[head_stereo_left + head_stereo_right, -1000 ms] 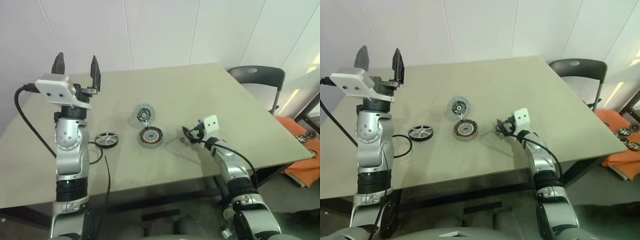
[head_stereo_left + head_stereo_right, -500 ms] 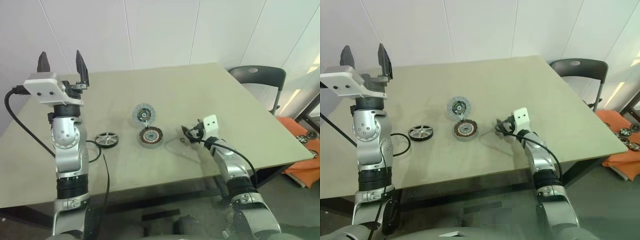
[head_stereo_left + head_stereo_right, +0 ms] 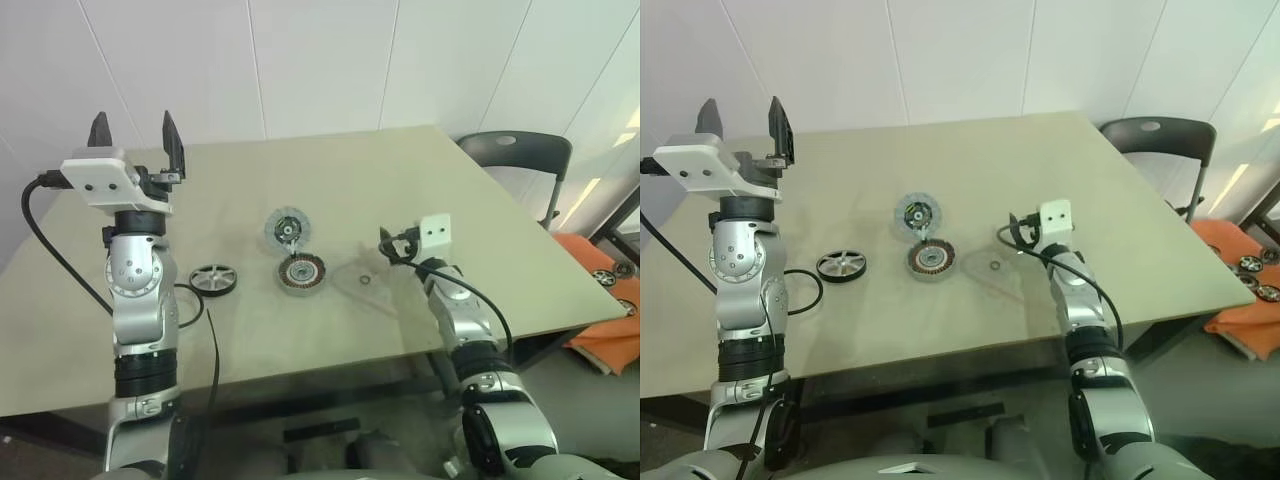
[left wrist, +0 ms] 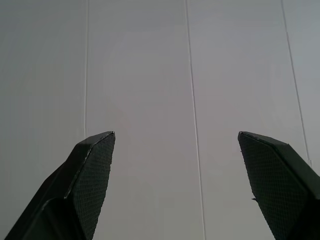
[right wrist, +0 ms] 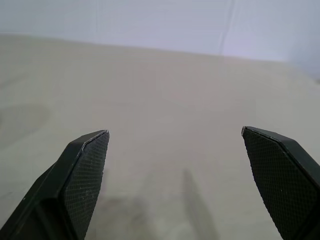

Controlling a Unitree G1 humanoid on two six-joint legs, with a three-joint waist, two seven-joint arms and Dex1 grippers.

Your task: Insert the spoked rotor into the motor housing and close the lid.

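**Two released pincers, four loose parts on a beige counter**

At the middle of the counter (image 3: 420, 170), matt beige and smooth: one open lid (image 3: 288, 228), a round pale grey cover with a green circuit board inside. Just beside it on the near side, one motor housing (image 3: 301, 274): thick, round, silver-rimmed, with a ring of copper-orange coils around a pale centre. Cannot tell whether touching or just apart.

Toward the counter's left edge, apart from the housing: one spoked rotor, wheel-shaped, with a black rim and silvery spokes, lying flat. Toward the right of the housing: one small metal ring (image 3: 366, 281), lying flat, too small to tell more.

Left pincer (image 3: 133, 128) raised high over the counter's left side, released, holding nothing; two black fingers (image 4: 92, 165) with a fine cross-hatched texture, spread wide and pointing up toward the white panelled wall (image 4: 150, 75). Right pincer (image 3: 385, 241) low over the counter, near the small ring, also spread wide and empty, with bare counter between its fingers.

Black cable (image 3: 50, 250) looping beside the left arm. Beyond the counter's far right corner, one dark chair (image 3: 515, 160); on the floor to the right, an orange sheet (image 3: 600, 265) carrying small round parts.
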